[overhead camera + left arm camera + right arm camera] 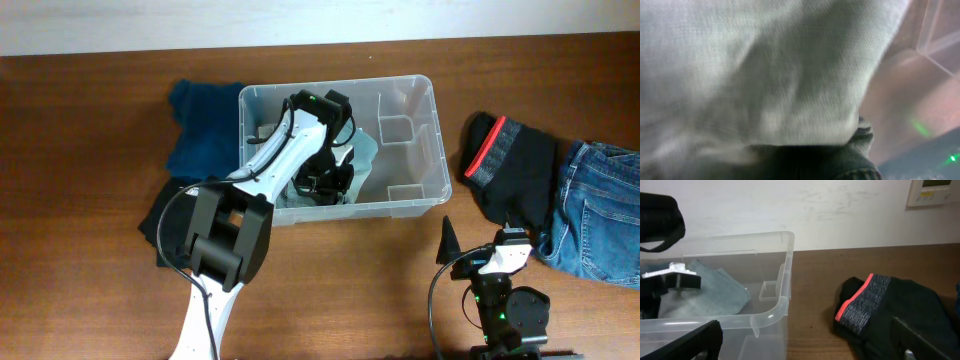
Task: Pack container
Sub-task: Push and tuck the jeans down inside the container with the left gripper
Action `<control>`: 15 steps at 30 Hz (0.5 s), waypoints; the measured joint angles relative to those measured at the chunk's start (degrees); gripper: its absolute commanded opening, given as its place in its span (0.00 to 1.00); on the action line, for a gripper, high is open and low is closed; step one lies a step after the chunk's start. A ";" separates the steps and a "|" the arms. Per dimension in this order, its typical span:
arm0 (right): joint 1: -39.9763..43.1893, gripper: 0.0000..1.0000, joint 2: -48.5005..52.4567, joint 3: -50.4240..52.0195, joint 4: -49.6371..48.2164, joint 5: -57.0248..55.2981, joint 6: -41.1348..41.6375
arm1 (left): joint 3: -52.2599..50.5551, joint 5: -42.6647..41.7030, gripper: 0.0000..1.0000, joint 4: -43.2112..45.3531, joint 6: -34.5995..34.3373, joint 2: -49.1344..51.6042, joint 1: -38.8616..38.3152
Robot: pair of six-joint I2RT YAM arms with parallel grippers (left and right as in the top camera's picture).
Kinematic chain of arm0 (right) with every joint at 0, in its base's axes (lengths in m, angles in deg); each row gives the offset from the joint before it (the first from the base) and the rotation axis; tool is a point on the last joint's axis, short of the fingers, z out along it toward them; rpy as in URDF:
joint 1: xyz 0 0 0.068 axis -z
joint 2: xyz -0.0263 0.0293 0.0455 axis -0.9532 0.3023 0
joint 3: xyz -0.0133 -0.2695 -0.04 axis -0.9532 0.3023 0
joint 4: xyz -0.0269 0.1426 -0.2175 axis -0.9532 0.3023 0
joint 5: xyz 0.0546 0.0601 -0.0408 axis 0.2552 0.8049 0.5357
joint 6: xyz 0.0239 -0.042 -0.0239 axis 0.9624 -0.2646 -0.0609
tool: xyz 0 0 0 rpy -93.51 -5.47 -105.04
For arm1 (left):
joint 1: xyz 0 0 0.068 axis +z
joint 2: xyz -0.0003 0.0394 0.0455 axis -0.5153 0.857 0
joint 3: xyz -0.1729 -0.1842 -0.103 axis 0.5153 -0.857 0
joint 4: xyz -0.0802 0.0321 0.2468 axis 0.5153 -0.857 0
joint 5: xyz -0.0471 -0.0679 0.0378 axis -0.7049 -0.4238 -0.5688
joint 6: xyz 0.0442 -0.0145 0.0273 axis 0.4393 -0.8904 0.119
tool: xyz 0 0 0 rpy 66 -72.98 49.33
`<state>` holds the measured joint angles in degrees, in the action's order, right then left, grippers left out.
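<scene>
Brown wood, the table [90, 180] runs to a white wall [790, 205] at the far side. We see the container [400, 208] standing upright on the far middle of the table, its long side across our view.

Our left arm [265, 160] reaches from the near left over the near rim and down into the container. The left gripper [325, 183] sits low inside, over a pale cloth [365, 160] that lies on the container's floor. Its jaws are closed. In the left wrist view the pale cloth fills nearly everything, with a dark knit edge [860, 140] beneath it; we cannot tell whether any cloth is pinched between the jaws.

The right gripper [805, 330] hangs at the near right, outside the container, its jaws spread wide with nothing between them. One finger [695, 340] shows low on the left of its wrist view and the other low on the right.

A blue garment [205, 125] lies just left of the container, touching its left wall. A black garment [160, 220] lies nearer, partly under the left arm. Right of the container, apart from it, lies a dark garment with a coral band [510, 160], and jeans [600, 210] lie against its right side.
</scene>
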<state>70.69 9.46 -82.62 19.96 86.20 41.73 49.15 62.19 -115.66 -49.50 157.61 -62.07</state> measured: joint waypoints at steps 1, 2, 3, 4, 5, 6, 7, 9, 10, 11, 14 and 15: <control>0.00 0.98 0.00 0.00 -0.02 0.00 0.04 | -0.59 0.02 0.00 0.83 0.00 0.00 0.00; 0.00 0.98 0.00 0.00 0.00 0.00 0.04 | -1.09 0.13 0.00 1.46 0.00 0.00 0.00; 0.00 0.98 0.00 0.00 -0.02 0.00 0.04 | -1.38 0.20 0.00 1.73 0.00 0.00 0.00; 0.00 0.98 0.00 0.00 -0.02 0.00 0.00 | -1.51 0.20 0.00 1.73 0.00 0.00 0.00; 0.00 0.99 0.00 0.00 -0.02 0.00 0.02 | -1.51 0.22 0.00 1.57 0.00 0.00 0.00; 0.00 0.98 0.00 0.00 -0.02 0.00 0.02 | -1.46 0.26 0.00 1.31 0.00 0.00 0.00; 0.00 0.99 0.00 0.00 -0.02 0.00 0.02 | -1.29 0.39 0.00 0.92 0.00 0.00 0.00; 0.00 0.98 0.00 0.00 -0.02 0.00 0.02 | -0.37 0.74 0.00 -0.92 0.00 0.00 0.00; 0.00 0.98 0.00 0.00 -0.02 0.00 0.02 | 0.33 1.01 0.00 -1.92 0.00 0.00 0.00; 0.00 0.98 0.00 0.00 -0.02 0.00 0.04 | 1.55 1.27 0.00 -3.15 0.00 0.00 0.00; 0.00 0.98 0.00 0.00 -0.02 0.00 0.04 | 6.01 1.84 0.00 -5.38 -0.09 -0.11 0.00; 0.00 0.98 0.00 0.00 0.00 0.00 0.04 | 8.00 1.99 0.00 -5.62 -0.33 -0.24 0.00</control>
<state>70.69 9.46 -82.62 19.96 86.20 41.78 57.15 64.18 -121.28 -49.82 157.37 -62.07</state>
